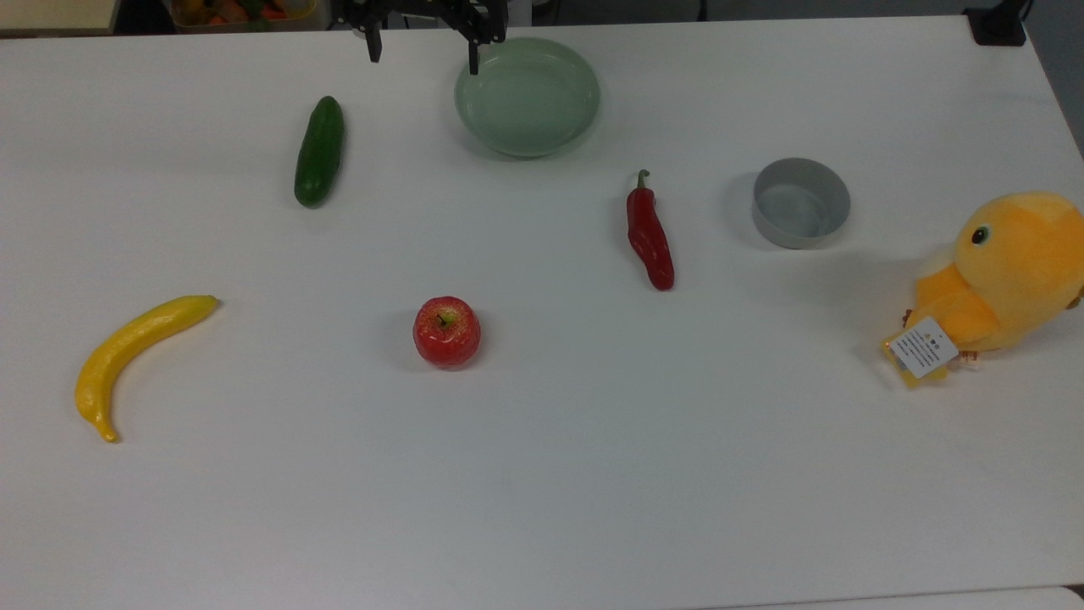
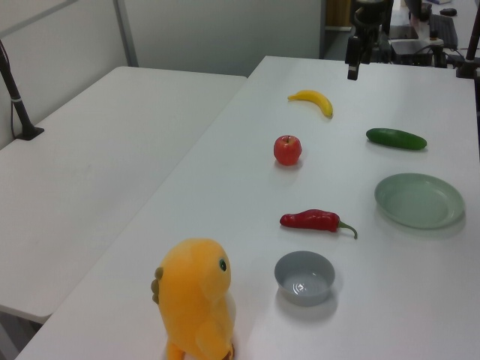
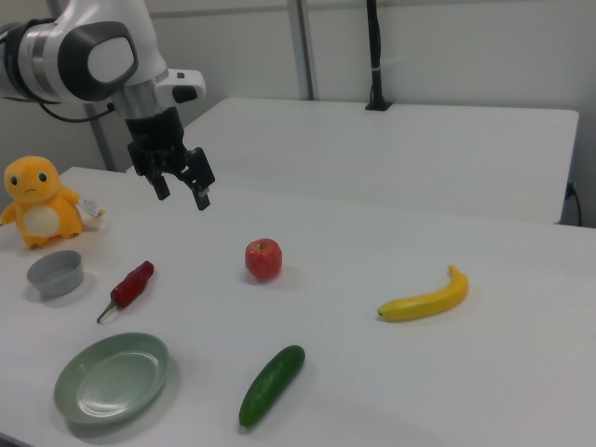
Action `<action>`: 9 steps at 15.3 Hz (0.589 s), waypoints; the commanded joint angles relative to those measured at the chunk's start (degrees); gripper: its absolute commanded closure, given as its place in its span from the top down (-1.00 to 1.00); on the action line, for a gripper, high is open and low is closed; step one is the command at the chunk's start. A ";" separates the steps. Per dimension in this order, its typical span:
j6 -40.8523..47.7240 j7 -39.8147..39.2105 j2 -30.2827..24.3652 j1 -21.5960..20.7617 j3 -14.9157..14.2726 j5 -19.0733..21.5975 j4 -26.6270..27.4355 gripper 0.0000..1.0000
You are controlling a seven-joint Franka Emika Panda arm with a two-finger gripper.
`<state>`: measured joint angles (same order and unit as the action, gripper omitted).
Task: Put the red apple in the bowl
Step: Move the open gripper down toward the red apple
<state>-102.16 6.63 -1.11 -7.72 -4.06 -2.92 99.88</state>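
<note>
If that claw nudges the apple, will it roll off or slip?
Probably it would roll: the apple is round and sits loose on a smooth table. Its glossy skin may slip between the open gripper fingers. It looks rigid, so squeezing likely won't dent it.

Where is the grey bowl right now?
In the top view, the grey bowl stands empty on the table's right side, between the red chili pepper and the yellow plush chick.

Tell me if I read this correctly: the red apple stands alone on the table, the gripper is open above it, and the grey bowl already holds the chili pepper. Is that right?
One point is wrong: the grey bowl is empty. The chili pepper lies on the table beside it, as the top view shows. The rest holds: the red apple stands alone, and the gripper is open above the table.
</note>
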 commanded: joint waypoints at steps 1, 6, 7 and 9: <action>-0.34 -0.39 -1.71 -1.42 -0.87 -0.60 2.25 1.00; -0.41 -1.08 -1.70 -1.33 -0.78 -0.59 2.25 1.00; -0.85 -1.26 -1.44 -1.24 -0.69 -0.59 2.25 1.00; -1.20 -0.83 0.04 -1.24 -0.78 -0.42 1.72 1.00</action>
<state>-102.16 6.26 -1.11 -7.90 -4.05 -2.96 100.19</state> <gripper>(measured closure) 0.000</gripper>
